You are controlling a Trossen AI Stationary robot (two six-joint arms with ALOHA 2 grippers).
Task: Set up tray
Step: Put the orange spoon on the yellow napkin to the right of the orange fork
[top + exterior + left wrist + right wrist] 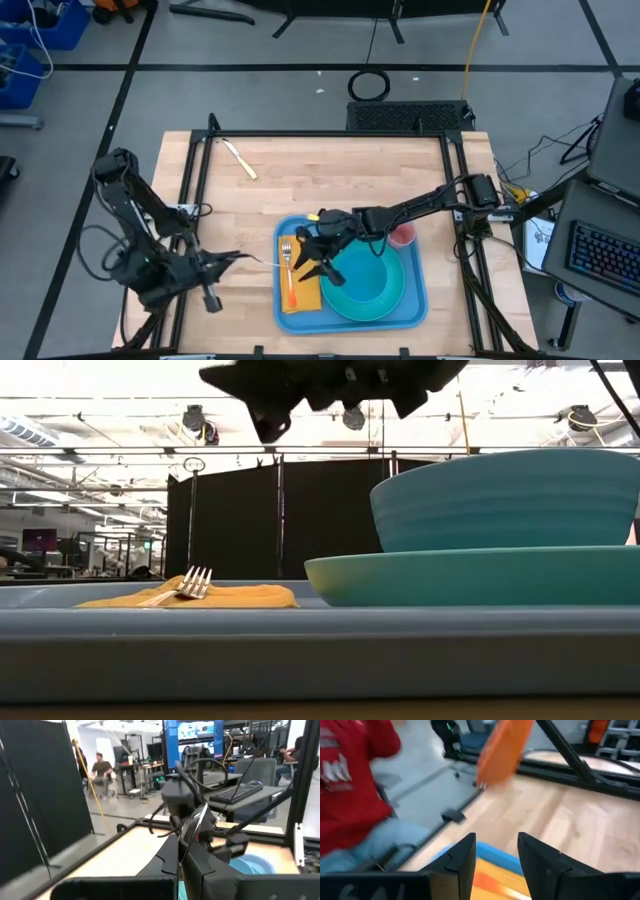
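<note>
While parted, empty, right gripper (318,250) over tray (415,300), above its napkin (303,290) end beside plate (352,300). Left gripper (232,258) clenched on a thin object, just off tray's left edge.
</note>
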